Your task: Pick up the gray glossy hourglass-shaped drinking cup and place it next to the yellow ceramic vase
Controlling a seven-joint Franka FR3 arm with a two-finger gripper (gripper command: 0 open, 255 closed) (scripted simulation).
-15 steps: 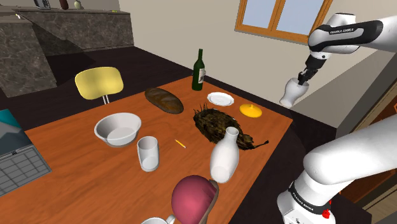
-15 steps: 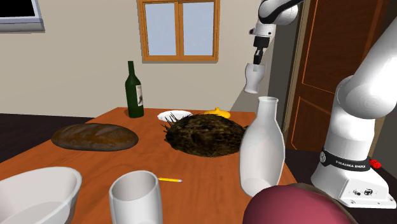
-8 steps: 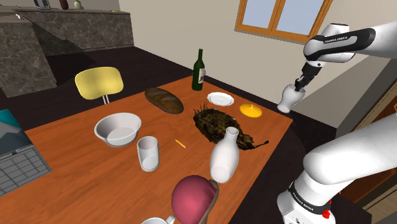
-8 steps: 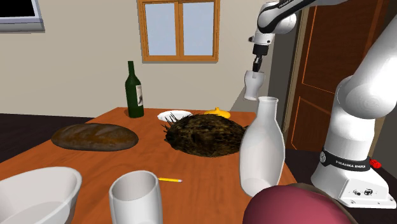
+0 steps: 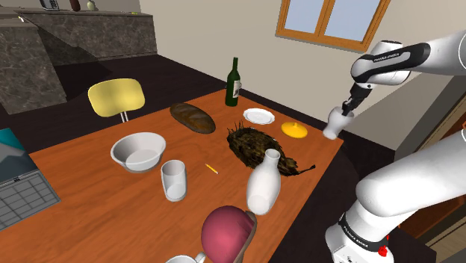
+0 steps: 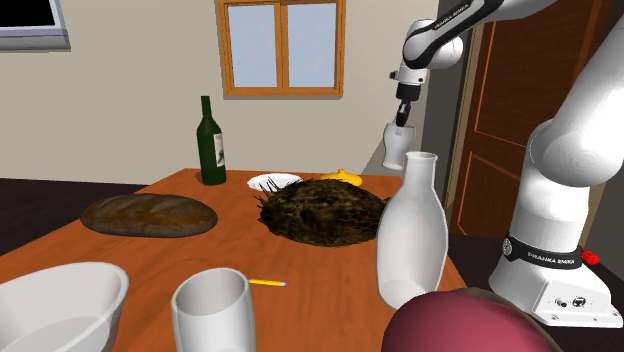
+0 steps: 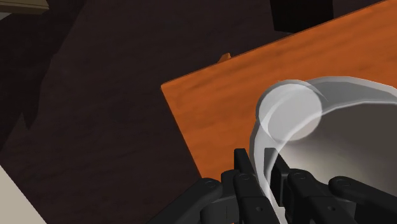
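Gripper (image 5: 347,107) clasps cup (image 5: 333,125) — above table (image 5: 112,202) corner.

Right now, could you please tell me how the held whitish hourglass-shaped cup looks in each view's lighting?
Wrist view: the whitish hourglass-shaped cup looms close and translucent, the floor beside it dim. Shoulder view: small, evenly lit, opaque white. Second exterior view: pale against the beige wall.

White, rounded tubular links are shown on the arm (image 5: 407,187), parted by dark joints. A black band (image 6: 545,255) is lettered FRANKA EMIKA, a small red part (image 6: 590,256) beside it. The gripper (image 5: 347,107) is black.
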